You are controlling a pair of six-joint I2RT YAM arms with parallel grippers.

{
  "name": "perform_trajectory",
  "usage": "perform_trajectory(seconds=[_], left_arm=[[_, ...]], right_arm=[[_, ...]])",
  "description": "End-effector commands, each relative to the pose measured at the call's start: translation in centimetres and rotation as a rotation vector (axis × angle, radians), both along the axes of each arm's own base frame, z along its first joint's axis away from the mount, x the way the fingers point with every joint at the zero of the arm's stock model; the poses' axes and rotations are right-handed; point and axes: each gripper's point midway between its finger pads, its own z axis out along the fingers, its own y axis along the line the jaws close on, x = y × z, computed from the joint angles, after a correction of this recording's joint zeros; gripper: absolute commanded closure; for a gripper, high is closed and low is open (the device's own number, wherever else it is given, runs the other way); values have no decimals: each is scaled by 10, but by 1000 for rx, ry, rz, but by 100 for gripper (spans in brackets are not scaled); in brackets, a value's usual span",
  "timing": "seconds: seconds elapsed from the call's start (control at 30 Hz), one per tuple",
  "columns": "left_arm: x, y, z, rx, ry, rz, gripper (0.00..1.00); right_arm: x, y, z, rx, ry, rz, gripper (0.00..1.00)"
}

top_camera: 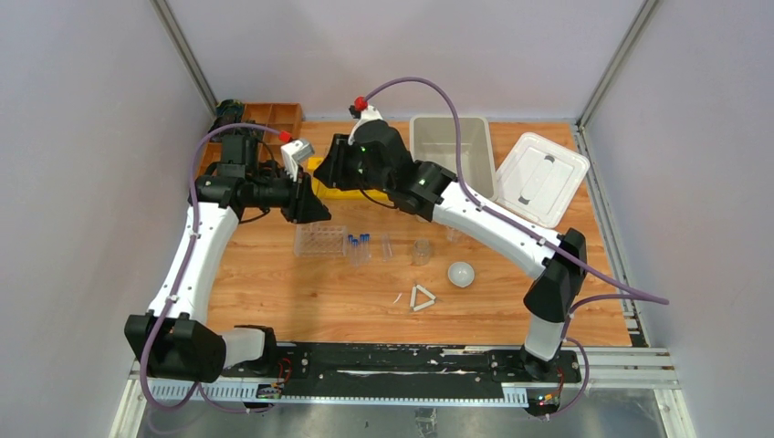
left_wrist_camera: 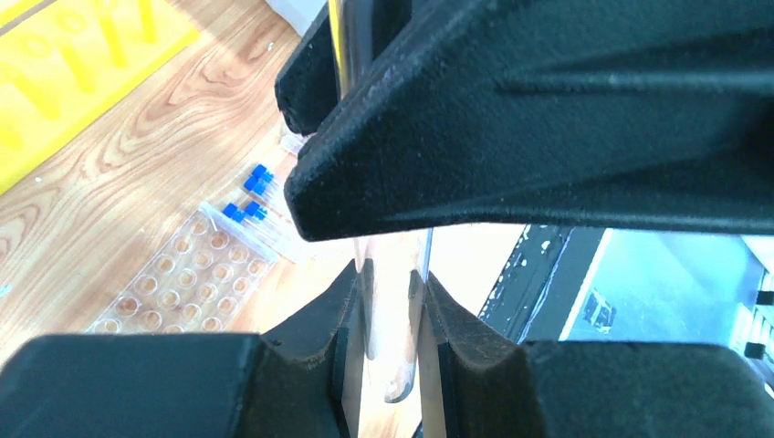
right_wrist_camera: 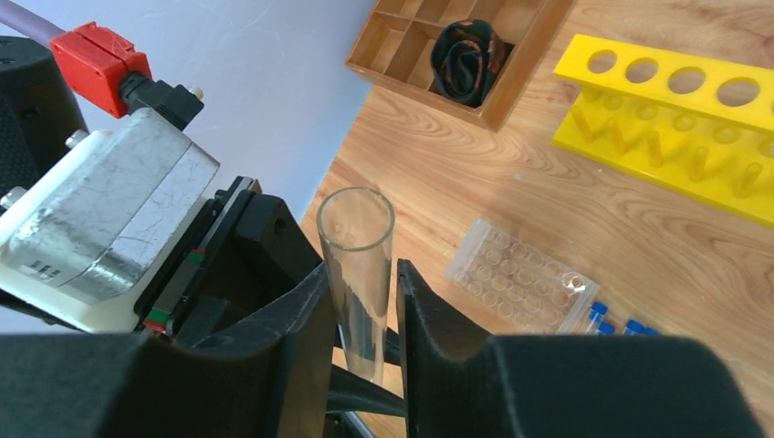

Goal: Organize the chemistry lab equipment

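The glass test tube [right_wrist_camera: 356, 228] hangs in the air between my two grippers, well clear of the tabletop. Its open mouth points toward my right wrist and its rounded end toward my left. My left gripper [left_wrist_camera: 388, 278] is pressed together on it, with both pads bearing on the glass near the rounded end. My right gripper [right_wrist_camera: 360, 274] brackets the same tube just below the rim. Its fingers sit hard beside the glass, but I cannot tell whether they squeeze it or only flank it.

I judge the tube to be empty, light, rigid, slick and brittle. With two grips on it at once, any twist or pull between my arms could crack the thin wall. The best hold is on the straight wall, pads square across it. The lip might chip under the pads, and the curved end could let the tube squirt out.

Below and ahead of my right fingers, the clear plastic tube rack [right_wrist_camera: 516, 274] lies flat on the wood. The small blue-capped tubes [right_wrist_camera: 607, 321] lie just beside its corner. Farther ahead and to the right is the yellow rack [right_wrist_camera: 675, 137], its round holes vacant. Straight ahead past it is the wooden compartment tray [right_wrist_camera: 402, 55].
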Motion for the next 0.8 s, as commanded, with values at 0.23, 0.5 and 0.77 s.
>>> perform_trajectory(seconds=[0.23, 0.5, 0.77], left_arm=[[-8, -6, 33, -52, -75, -22, 34], [28, 29, 29, 122, -69, 241, 18], [60, 86, 22, 115, 12, 426, 17]], right_arm=[[24, -9, 17, 14, -6, 38, 93], [87, -45, 33, -75, -240, -110, 100], [129, -57, 42, -163, -689, -220, 100]])
